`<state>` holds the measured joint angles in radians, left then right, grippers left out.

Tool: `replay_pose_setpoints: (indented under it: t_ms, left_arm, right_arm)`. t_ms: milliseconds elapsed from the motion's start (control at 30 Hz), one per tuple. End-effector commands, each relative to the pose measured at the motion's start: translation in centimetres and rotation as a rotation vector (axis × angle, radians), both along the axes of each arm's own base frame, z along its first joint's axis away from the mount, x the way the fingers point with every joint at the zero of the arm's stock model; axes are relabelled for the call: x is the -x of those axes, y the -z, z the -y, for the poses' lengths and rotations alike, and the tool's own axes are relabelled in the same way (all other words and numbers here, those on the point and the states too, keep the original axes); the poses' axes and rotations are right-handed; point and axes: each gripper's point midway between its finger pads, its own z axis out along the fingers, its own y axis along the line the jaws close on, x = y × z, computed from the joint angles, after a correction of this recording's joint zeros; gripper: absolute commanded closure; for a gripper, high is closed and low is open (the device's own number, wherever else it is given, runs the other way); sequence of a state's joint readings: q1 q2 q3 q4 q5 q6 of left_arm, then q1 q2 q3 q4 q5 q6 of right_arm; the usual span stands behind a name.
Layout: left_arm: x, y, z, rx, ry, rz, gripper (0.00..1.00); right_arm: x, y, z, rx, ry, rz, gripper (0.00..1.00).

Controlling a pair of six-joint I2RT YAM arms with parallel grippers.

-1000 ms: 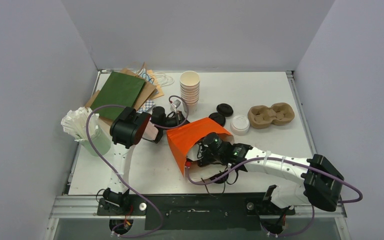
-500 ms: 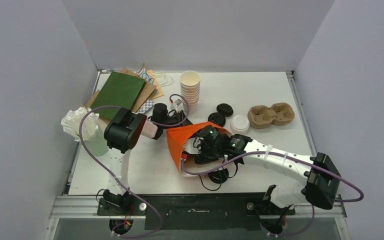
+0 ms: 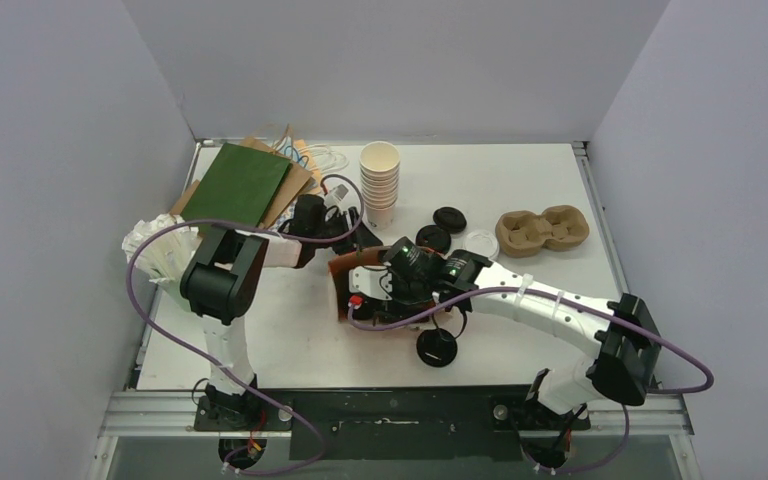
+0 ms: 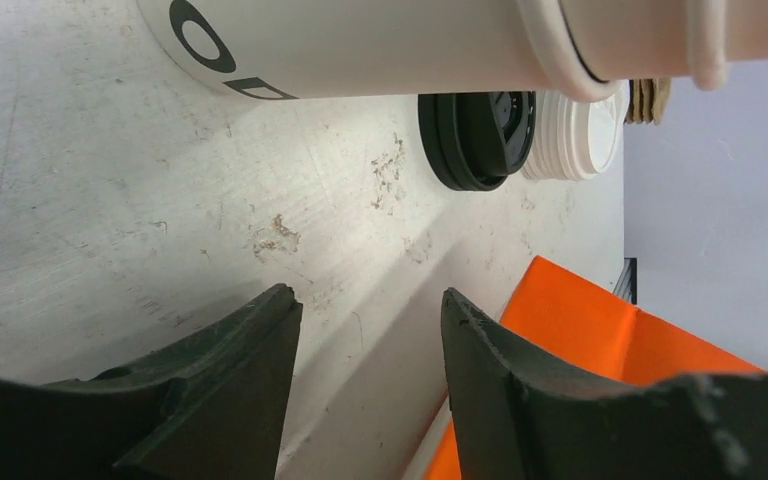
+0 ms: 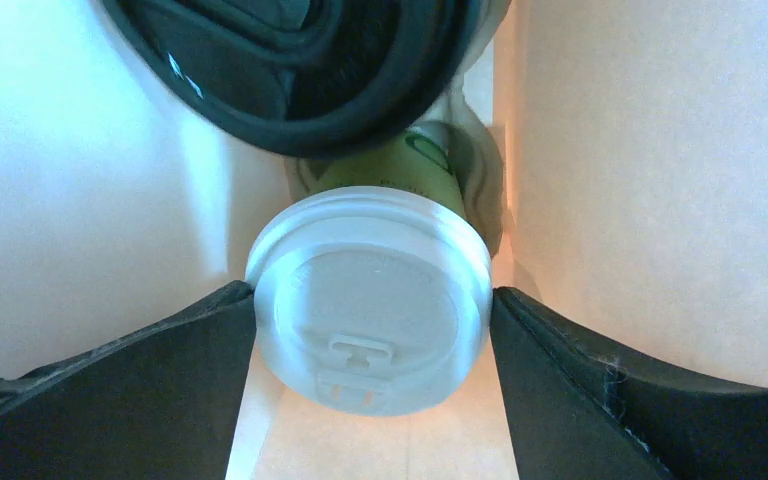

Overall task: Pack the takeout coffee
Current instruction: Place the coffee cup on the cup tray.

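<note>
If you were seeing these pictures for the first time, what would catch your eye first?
The orange bag in the middle of the table stands out, with the right gripper inside it, closed on a white-lidded takeout coffee. Beside the bag, the left gripper hangs open with nothing between its jaws, close to the stack of lidless white cups.

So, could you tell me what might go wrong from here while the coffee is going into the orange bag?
The right gripper seems to pinch the white-lidded cup by its lid rim only, so the lid might pop off or the cup slip. The left gripper is open and off the orange bag, so the bag may tip or shift when the right arm withdraws. A black lid sits close beyond that cup and could get knocked.
</note>
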<state>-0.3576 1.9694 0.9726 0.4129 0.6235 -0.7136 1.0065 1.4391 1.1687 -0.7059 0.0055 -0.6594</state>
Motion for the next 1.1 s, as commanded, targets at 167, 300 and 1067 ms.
replay_pose_setpoints:
  t_ms: [167, 300, 1067]
  left_arm:
    - [-1.3, -1.0, -2.2, -0.009, -0.099, 0.056, 0.46]
    - [-2.5, -2.2, -4.4, -0.033, -0.188, 0.104, 0.45]
    - [0.3, -9.9, -11.0, -0.066, -0.466, 0.268, 0.41]
  right_arm:
    - [1.7, 0.8, 0.8, 0.046, 0.019, -0.103, 0.67]
    - [1.6, 0.4, 0.6, 0.059, 0.024, -0.113, 0.67]
    - [-0.7, 3.2, -0.5, 0.090, 0.195, -0.295, 0.63]
